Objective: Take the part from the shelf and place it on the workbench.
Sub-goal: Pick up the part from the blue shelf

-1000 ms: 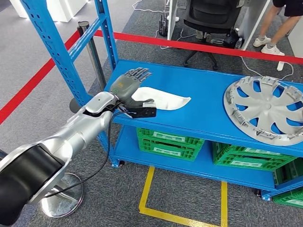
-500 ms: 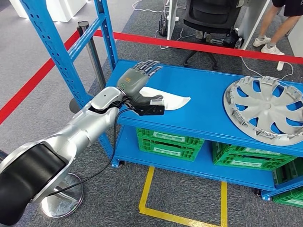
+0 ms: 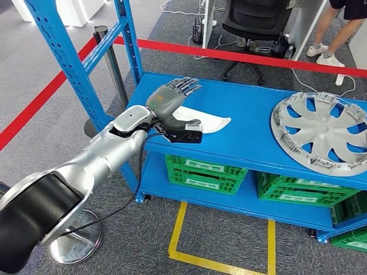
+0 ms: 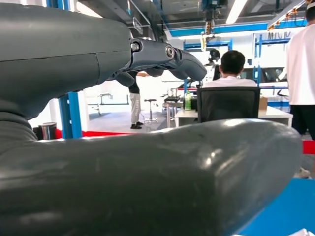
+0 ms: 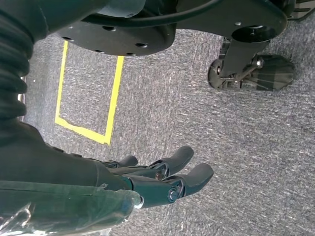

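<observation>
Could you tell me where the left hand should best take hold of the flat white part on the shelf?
Probably its wide near end: the white part lies flat and tapers rightward. The left hand hovers there, fingers spread; slide them under from the shelf's front edge.

Shelf top: 1 white part (image 3: 203, 121), 1 silver hubcap (image 3: 322, 132). Below: 3 stacks of green crates (image 3: 203, 172), 3rd partly cut off. 1 office chair (image 3: 260, 20). 1 stanchion post (image 3: 110, 57).

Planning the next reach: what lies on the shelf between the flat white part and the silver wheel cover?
In the head view, only bare blue shelf separates the flat white part from the silver wheel cover.
</observation>
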### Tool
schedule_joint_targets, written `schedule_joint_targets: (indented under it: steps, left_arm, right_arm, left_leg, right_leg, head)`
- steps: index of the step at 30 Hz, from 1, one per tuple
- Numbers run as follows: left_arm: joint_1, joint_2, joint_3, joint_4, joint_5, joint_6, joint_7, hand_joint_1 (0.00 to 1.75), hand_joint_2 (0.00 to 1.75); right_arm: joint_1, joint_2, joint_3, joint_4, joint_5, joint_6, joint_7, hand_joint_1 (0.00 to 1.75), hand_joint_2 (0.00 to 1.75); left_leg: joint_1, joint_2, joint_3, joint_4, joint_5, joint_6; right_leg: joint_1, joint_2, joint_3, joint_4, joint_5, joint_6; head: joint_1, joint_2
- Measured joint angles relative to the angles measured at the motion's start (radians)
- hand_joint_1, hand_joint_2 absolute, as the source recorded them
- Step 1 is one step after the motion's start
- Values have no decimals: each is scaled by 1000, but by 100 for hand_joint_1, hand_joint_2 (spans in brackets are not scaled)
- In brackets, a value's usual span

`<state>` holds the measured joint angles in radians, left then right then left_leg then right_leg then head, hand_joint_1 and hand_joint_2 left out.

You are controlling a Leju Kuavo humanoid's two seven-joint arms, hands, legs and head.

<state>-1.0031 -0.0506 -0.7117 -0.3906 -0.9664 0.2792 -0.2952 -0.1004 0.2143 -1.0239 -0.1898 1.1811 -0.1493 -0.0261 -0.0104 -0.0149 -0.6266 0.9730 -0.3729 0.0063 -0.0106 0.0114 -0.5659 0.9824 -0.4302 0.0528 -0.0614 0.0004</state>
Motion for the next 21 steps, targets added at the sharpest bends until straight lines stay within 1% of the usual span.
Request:
schedule_joint_targets:
  steps: [1, 2, 3, 4, 5, 6, 7, 8, 9, 10, 11, 12, 13, 14, 15, 16, 17, 18, 19, 21]
  left_arm:
    - [-4, 1, -1, 0, 0, 1, 1, 0, 0]
    - [-9, 1, -2, 0, 0, 1, 1, 0, 0]
    - [-14, 0, -3, -1, 0, 2, 1, 0, 0]
    - [-17, 0, -3, -1, 0, 2, 2, 0, 0]
    - [-20, 0, -3, -1, 0, 2, 3, 0, 0]
    - [-19, -1, -4, -1, 0, 2, 4, 0, 0]
    - [-18, -2, -5, 0, 0, 2, 5, 0, 0]
    - [-16, -3, -6, 0, 0, 2, 6, 0, 0]
    - [-15, -3, -7, 0, 0, 2, 7, 0, 0]
    - [-15, -4, -8, 0, 0, 2, 7, 0, 0]
    - [-16, -4, -8, 0, 0, 2, 7, 0, 0]
    - [-17, -3, -8, -1, 0, 2, 8, 0, 0]
    - [-18, -3, -9, -1, 0, 2, 9, 0, 0]
    - [-19, -3, -10, -1, 0, 2, 9, 0, 0]
    - [-19, -2, -11, 0, 0, 2, 10, 0, 0]
    - [-19, -2, -12, 0, 0, 2, 10, 0, 0]
    - [-20, -2, -13, -1, 0, 3, 10, 0, 0]
    - [-22, -3, -13, -1, 0, 3, 10, 0, 0]
    - [-23, -3, -14, -1, 0, 3, 10, 0, 0]
    - [-23, -2, -16, -1, 1, 3, 10, 0, 0]
  right_arm:
    - [0, 1, 0, 0, -1, 0, 0, 0, 175]
    - [-1, 1, 0, 0, -2, 0, 0, 0, 175]
    - [-1, 2, 0, 0, -2, 0, -1, 0, 175]
    - [-1, 2, 0, 0, -4, 0, -2, 0, 175]
    - [-2, 2, 0, 0, -5, 0, -4, 0, 175]
    - [-4, 2, 0, 0, -6, 0, -5, 0, 175]
    - [-6, 2, -1, 0, -7, 0, -7, 0, 175]
    - [-8, 1, -1, 0, -7, 0, -7, 0, 175]
    - [-8, 1, -1, 0, -7, -1, -7, 0, 175]
    - [-7, 1, -1, 0, -7, -1, -7, 0, 175]
    - [-5, 3, -1, 0, -7, 0, -7, 0, 175]
    - [-3, 4, -1, 1, -7, 0, -6, 0, 175]
    - [-2, 5, -1, 1, -7, 0, -6, 0, 175]
    - [-2, 7, -1, 2, -7, 0, -6, 0, 175]
    - [-2, 7, -1, 1, -7, 0, -6, 0, 175]
    - [-3, 7, -1, 1, -7, 0, -7, 0, 175]
    - [-3, 7, -1, 1, -7, -1, -7, 0, 175]
    - [-3, 7, -1, 1, -7, -1, -7, 0, 175]
    - [-4, 7, -2, 1, -7, -1, -7, 0, 175]
    - [-3, 6, -2, 1, -7, -2, -7, 0, 175]
  left_leg:
    - [1, 1, 5, -7, 2, 5]
    - [5, 2, 12, -17, 4, 8]
    - [8, 3, 19, -25, 7, 11]
    - [11, 4, 24, -29, 8, 12]
    - [11, 5, 26, -30, 7, 13]
    - [12, 5, 26, -30, 6, 12]
    - [13, 5, 28, -29, 4, 10]
    - [15, 4, 30, -28, 1, 6]
    - [18, 3, 33, -24, -3, 0]
    - [23, 2, 36, -17, -10, -8]
    - [25, 1, 35, -7, -18, -18]
    - [26, 0, 32, 6, -25, -27]
    - [25, -1, 28, 15, -30, -34]
    - [24, -2, 24, 20, -32, -38]
    - [24, -2, 23, 22, -32, -41]
    - [25, -2, 23, 22, -34, -44]
    - [26, 0, 18, 32, -43, -48]
    - [27, 2, 5, 61, -61, -51]
    - [27, 4, -20, 111, -86, -53]
    - [26, 5, -96, 249, -141, -54]
  right_leg:
    - [0, 0, 0, 0, -2, 3]
    - [1, -1, -5, 13, -10, 5]
    - [1, -1, -21, 46, -29, 6]
    - [0, -2, -50, 103, -55, 7]
    - [-1, -3, -88, 176, -86, 10]
    - [-2, -3, -126, 244, -109, 13]
    - [-5, -3, -152, 287, -116, 17]
    - [-7, -4, -160, 291, -102, 21]
    - [-11, -4, -146, 253, -70, 26]
    - [-17, -6, -116, 186, -28, 33]
    - [-21, -5, -84, 122, 0, 41]
    - [-24, -1, -61, 75, 18, 40]
    - [-26, 2, -50, 52, 22, 35]
    - [-24, 8, -51, 53, 15, 24]
    - [-23, 10, -55, 57, 14, 11]
    - [-22, 11, -57, 60, 12, 2]
    - [-22, 12, -57, 61, 11, -6]
    - [-22, 12, -55, 61, 10, -13]
    - [-22, 12, -54, 61, 8, -19]
    - [-20, 11, -53, 60, 5, -25]
  head:
    - [0, 0]
    - [1, 0]
    - [3, 0]
    - [5, 0]
    - [5, 0]
    - [6, 0]
    - [6, 0]
    - [6, 0]
    - [7, 0]
    - [7, 0]
    - [9, 0]
    - [11, 0]
    - [11, 0]
    - [10, 0]
    - [7, 0]
    - [4, 0]
    - [2, 0]
    - [2, 0]
    - [1, 0]
    - [0, 0]
